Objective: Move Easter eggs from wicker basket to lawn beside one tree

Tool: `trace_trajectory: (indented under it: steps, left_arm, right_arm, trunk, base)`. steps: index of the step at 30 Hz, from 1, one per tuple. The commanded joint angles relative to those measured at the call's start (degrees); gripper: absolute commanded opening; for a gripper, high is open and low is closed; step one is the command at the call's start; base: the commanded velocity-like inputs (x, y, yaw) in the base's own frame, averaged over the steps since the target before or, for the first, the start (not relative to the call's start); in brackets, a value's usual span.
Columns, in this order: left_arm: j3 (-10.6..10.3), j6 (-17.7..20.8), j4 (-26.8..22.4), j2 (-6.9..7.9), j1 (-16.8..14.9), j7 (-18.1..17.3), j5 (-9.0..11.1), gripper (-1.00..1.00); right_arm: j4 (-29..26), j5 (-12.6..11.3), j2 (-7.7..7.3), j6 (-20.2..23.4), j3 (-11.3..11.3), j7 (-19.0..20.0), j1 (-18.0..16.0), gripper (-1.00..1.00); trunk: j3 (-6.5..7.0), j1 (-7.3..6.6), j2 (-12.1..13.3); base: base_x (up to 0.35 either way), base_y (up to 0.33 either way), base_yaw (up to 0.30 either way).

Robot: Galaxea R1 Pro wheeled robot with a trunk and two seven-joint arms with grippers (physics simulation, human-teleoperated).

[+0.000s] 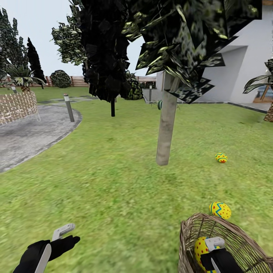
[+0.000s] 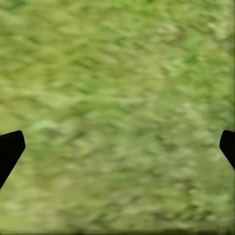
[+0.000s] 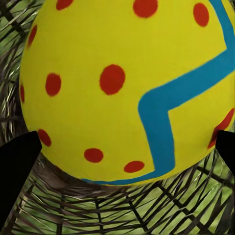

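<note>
In the head view, the right gripper (image 1: 214, 248) is reaching down into the wicker basket (image 1: 231, 231) at the lower right of the frame, and the last egg in the basket (image 1: 201, 248) is held between its fingers. In the right wrist view that egg (image 3: 122, 88) is sitting straight ahead between the 2 dark fingertips (image 3: 17, 161), which are standing spread at the frame's sides and pressing on it. Its long axis cannot be judged from here.

2 eggs are already lying on the lawn (image 1: 113, 182): 1 (image 1: 220, 210) just beyond the basket rim, another (image 1: 221, 157) farther up, to the right of the pale tree trunk (image 1: 166, 129) at centre frame. The nearer 1 looks rather far from the trunk and may need moving closer.

The left gripper (image 1: 62, 235) is hanging at lower left over bare grass, fingers apart and holding nothing; its wrist view is showing blurred grass (image 2: 117, 112). The right arm already has the egg, so the coming move seems to be a lift clear of the rim toward the trunk.
</note>
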Motion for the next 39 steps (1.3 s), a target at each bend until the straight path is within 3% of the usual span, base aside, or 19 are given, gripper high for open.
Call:
trace_trajectory:
  steps: [1, 20, 39]
  left_arm:
    - [0.11, 0.30, 0.09, -0.16, -0.03, -0.30, -0.09, 1.00]
    - [0.15, 0.30, 0.18, -0.44, -0.03, -0.30, 0.00, 1.00]
    - [0.14, 0.28, 0.52, -0.88, -0.03, -0.30, -0.09, 1.00]
  right_arm:
    - [-0.09, 0.34, -0.07, 0.35, 0.22, -0.06, -0.02, -1.00]
    - [0.14, 0.41, 0.02, 0.35, 0.29, -0.06, -0.02, -1.00]
    - [0.17, 0.43, 0.02, 0.35, 0.29, -0.06, -0.02, -1.00]
  trunk:
    - [0.17, -0.04, -0.01]
    - [4.38, -0.53, 0.25]
    - [7.81, -4.60, 7.67]
  base:
    - [0.000, 0.000, 0.000]
    - [-0.043, 0.005, 0.000]
    - [-0.038, 0.000, 0.000]
